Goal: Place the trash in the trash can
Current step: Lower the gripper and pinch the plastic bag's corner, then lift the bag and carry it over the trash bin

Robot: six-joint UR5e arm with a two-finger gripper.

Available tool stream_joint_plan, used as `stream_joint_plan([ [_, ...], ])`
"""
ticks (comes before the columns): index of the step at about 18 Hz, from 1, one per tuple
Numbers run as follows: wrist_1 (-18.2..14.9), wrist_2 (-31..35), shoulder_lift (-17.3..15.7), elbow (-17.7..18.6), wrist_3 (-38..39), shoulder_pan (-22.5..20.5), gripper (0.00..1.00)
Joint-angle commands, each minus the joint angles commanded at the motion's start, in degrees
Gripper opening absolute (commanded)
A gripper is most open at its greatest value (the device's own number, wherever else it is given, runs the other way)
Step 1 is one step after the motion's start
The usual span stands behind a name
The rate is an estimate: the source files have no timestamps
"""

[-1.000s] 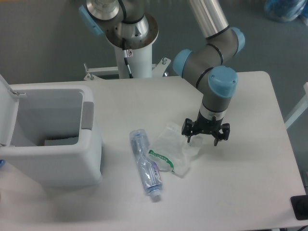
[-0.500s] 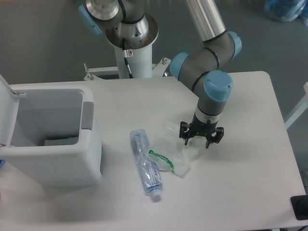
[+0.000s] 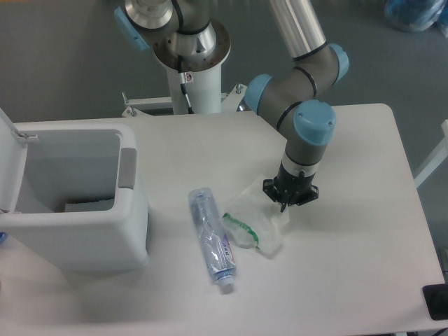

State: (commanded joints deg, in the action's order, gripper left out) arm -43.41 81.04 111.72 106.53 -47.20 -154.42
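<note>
The clear wrinkly plastic bag (image 3: 255, 222) with a green-and-white band lies on the white table, right of centre. My gripper (image 3: 287, 204) points down at the bag's upper right edge, and its fingers are drawn together on the plastic there. The slim clear bottle (image 3: 211, 241) with a bluish-purple label lies flat just left of the bag, cap toward the front edge. The white trash can (image 3: 133, 217) stands at the left with its hinged lid (image 3: 7, 161) swung open and a grey patch (image 3: 127, 168) on its right rim.
The arm's white pedestal (image 3: 189, 70) stands behind the table's far edge. A small black object (image 3: 437, 301) sits at the front right corner. Something flat lies at the bottom of the can (image 3: 87, 205).
My gripper moved a little left and down onto the bag's edge, and its fingers went from spread open to shut. The bag has bunched and shifted slightly. The bottle has not moved.
</note>
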Motion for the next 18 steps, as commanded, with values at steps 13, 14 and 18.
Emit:
stream_joint_plan([
  [13,-0.1,-25.3,-9.9,-9.8,11.7,-3.4,0.0],
  [14,0.0,-28.1,-10.5,-10.6,14.1,-3.9,0.0],
  [18,0.0,-35.7,-12.8,-14.9,20.1,-2.8,0.0],
])
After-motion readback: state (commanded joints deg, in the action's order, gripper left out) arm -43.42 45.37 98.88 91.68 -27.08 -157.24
